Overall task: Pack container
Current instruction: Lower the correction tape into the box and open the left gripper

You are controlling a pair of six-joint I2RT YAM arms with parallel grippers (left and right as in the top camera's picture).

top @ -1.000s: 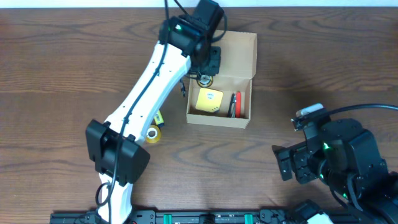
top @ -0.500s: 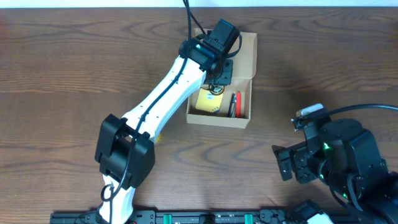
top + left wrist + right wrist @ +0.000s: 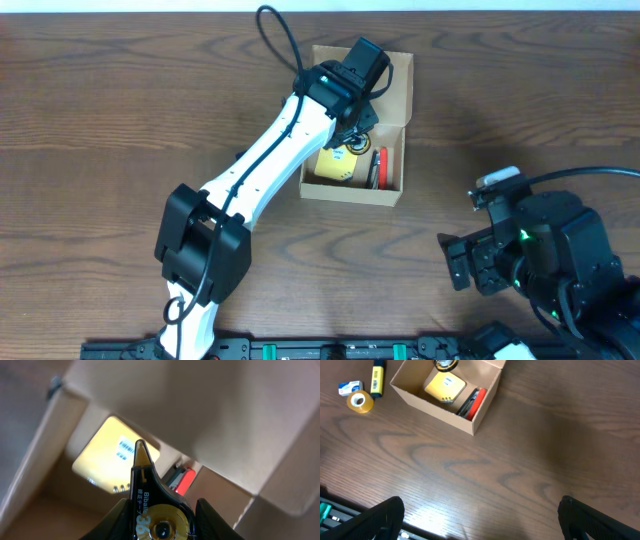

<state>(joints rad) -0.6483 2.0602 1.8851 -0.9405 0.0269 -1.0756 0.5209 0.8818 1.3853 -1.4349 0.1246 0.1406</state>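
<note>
left gripper (image 3: 162, 527), clamped on correction tape (image 3: 142, 475), is lowering over the container (image 3: 350, 192); drop-off is nearing. right gripper (image 3: 480, 517) is idling, jaws apart.

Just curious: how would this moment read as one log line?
Left gripper: holding correction tape above box | Right gripper: open, empty | Inside: yellow pad, red item

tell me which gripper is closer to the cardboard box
Left. The left gripper hangs over the open cardboard box, fingers clamped on a correction tape dispenser. The right gripper is apart from it, off to the box's right, open and empty.
</note>
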